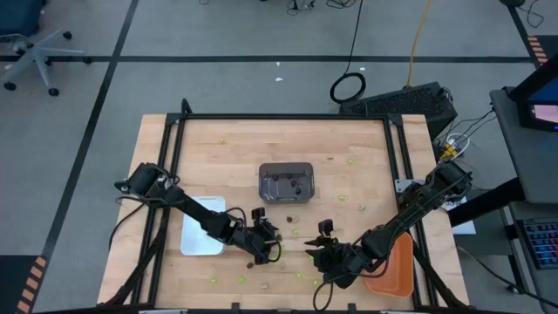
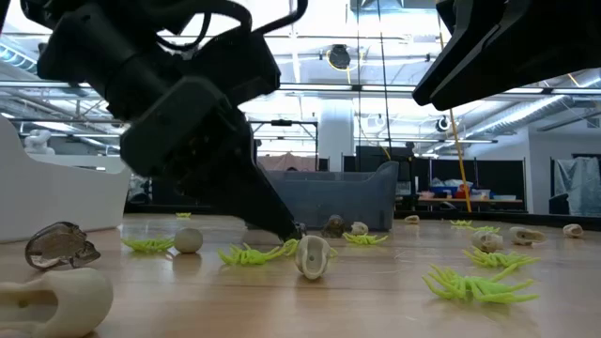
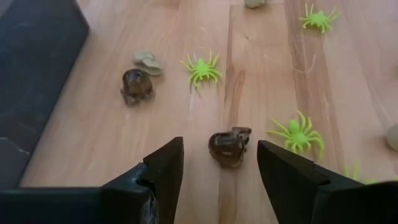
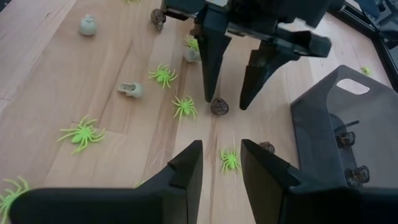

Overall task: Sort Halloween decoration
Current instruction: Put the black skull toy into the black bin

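Seen from above, 2 dark robot arms are reaching over a wooden counter (image 1: 366, 183), meeting near its front edge. The left tool (image 3: 221, 169) is hanging low with its 2 fingers spread wide, and a dark brown trinket (image 3: 229, 147) is lying on the wood between the tips, touched by neither. Just beside it, lime-green spiders (image 3: 297, 134) are sitting on the boards, with another brown trinket (image 3: 136, 85) and a pale tan one (image 3: 147, 61) a little farther on. The right tool (image 4: 221, 163) is hovering near the front right, facing the left one, its fingers standing partly apart and holding nothing; a small green spider (image 4: 230, 160) is lying beyond its tips. A white tray (image 1: 193, 244) is resting at the left under the left arm, and an orange tray (image 1: 399, 272) at the front right corner. Farther back, near the counter's middle, a dark grey tray (image 1: 284, 181) is holding a few dark pieces. More green, tan and brown trinkets are scattered across the wood around all 3 trays.
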Controlling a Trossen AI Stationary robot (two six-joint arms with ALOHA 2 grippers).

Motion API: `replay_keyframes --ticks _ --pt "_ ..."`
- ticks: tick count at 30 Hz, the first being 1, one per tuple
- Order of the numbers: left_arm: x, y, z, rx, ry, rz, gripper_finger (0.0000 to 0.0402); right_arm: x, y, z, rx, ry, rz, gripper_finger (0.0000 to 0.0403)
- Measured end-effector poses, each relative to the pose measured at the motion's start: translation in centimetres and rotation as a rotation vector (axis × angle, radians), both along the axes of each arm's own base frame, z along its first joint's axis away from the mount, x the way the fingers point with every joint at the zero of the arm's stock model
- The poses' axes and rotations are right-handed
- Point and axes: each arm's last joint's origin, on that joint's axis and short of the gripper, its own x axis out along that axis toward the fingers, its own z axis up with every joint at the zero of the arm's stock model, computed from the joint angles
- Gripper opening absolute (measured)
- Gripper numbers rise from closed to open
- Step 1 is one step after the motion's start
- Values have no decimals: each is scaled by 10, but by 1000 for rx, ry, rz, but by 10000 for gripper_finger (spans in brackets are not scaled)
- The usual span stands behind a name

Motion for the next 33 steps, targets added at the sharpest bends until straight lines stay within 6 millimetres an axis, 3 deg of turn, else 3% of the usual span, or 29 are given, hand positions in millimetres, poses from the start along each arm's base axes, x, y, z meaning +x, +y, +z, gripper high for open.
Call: replay_keyframes --ticks 12,23,26,33 --pt "8 2 -15 -20 -16 -24 200 0 0 0 2 -2 0 94" --pt "8 2 -16 -26 -3 -37 71 0 0 0 2 -2 0 94" --pt "8 2 -16 -22 -6 -40 59 0 0 0 2 -2 0 94" --pt "6 2 9 63 -58 -123 62 0 0 0 1 -2 1 94"
